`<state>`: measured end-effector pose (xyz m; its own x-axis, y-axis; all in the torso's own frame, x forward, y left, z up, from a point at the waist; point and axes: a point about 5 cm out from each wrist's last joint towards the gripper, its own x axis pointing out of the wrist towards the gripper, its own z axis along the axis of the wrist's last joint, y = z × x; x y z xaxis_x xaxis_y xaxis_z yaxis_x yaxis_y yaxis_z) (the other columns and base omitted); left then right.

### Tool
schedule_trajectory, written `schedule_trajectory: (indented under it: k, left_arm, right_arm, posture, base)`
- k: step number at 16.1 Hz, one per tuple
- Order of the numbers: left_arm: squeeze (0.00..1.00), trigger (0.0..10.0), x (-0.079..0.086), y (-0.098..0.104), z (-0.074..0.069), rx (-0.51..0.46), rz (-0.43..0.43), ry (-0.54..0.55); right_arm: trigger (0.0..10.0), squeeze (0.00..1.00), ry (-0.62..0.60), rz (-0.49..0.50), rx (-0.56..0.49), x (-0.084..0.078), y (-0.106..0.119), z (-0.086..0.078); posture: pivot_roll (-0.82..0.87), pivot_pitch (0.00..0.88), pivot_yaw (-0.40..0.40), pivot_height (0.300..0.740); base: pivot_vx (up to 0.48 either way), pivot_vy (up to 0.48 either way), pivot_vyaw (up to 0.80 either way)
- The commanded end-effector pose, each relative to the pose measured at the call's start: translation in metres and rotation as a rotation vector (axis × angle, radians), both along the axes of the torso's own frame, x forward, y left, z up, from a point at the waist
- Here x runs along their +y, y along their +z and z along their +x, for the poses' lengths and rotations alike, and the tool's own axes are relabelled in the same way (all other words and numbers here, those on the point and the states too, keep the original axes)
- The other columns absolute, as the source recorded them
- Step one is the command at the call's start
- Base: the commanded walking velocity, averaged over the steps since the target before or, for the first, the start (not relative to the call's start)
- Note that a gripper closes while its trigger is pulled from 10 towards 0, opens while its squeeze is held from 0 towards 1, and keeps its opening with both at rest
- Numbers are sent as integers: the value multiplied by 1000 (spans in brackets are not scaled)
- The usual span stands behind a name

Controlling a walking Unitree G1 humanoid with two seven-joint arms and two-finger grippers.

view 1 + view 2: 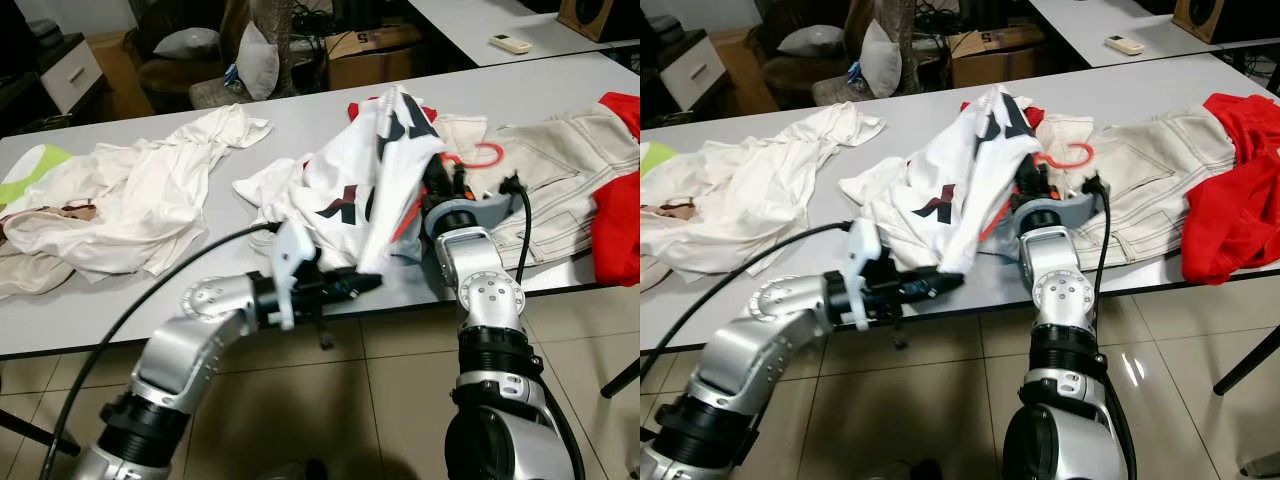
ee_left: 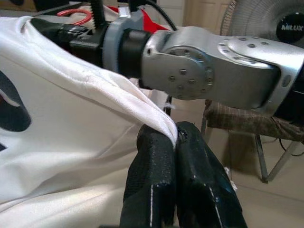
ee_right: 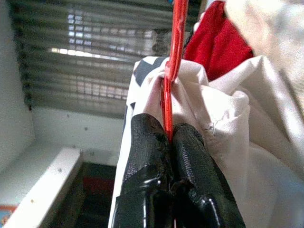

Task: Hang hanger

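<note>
A white shirt with black and red marks (image 1: 360,170) is lifted off the grey table (image 1: 120,310) in a peak. A red hanger (image 1: 484,155) sits partly inside it, its hook poking out over beige cloth. My right gripper (image 1: 437,182) is shut on the red hanger (image 3: 176,42), its fingers (image 3: 152,152) clamped on the thin red bar beside the shirt's fabric. My left gripper (image 1: 362,283) is at the table's front edge, shut on the shirt's lower hem (image 2: 156,121), fingertips (image 2: 154,152) pinching the white cloth.
A heap of white clothes (image 1: 150,190) lies on the table's left part. Beige trousers (image 1: 560,170) and a red garment (image 1: 620,215) lie to the right. Behind stand a cardboard box (image 1: 375,55) and another table with a remote (image 1: 510,43). A black chair leg (image 1: 620,378) stands on the tiled floor at right.
</note>
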<state>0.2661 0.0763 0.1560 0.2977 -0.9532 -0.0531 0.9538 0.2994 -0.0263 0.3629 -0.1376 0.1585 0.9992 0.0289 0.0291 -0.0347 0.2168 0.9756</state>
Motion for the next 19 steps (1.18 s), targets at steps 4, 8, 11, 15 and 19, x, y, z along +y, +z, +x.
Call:
schedule_trajectory:
  k: [4,8,11,15,19]
  left_arm:
    - [0,0,-19,-3,1,-74,72,45]
    - [0,0,-17,0,11,-130,76,140]
    - [0,471,-46,-11,1,-238,194,35]
    - [0,10000,-25,-26,19,-476,443,162]
    - [1000,10000,8,-30,32,-558,503,349]
  right_arm:
    - [10000,0,18,189,-57,26,24,11]
    - [10000,0,86,186,-59,36,24,12]
    - [10000,0,119,195,-25,50,21,13]
    - [10000,0,151,237,-50,53,29,14]
    - [10000,0,160,256,-71,50,34,15]
  posture:
    - [-25,0,180,740]
    - [-24,0,168,740]
    - [-29,0,161,740]
    - [-32,0,159,740]
    - [-27,0,144,740]
  base:
    - [0,0,0]
    - [0,0,0]
    - [0,0,0]
    - [0,0,0]
    - [0,0,0]
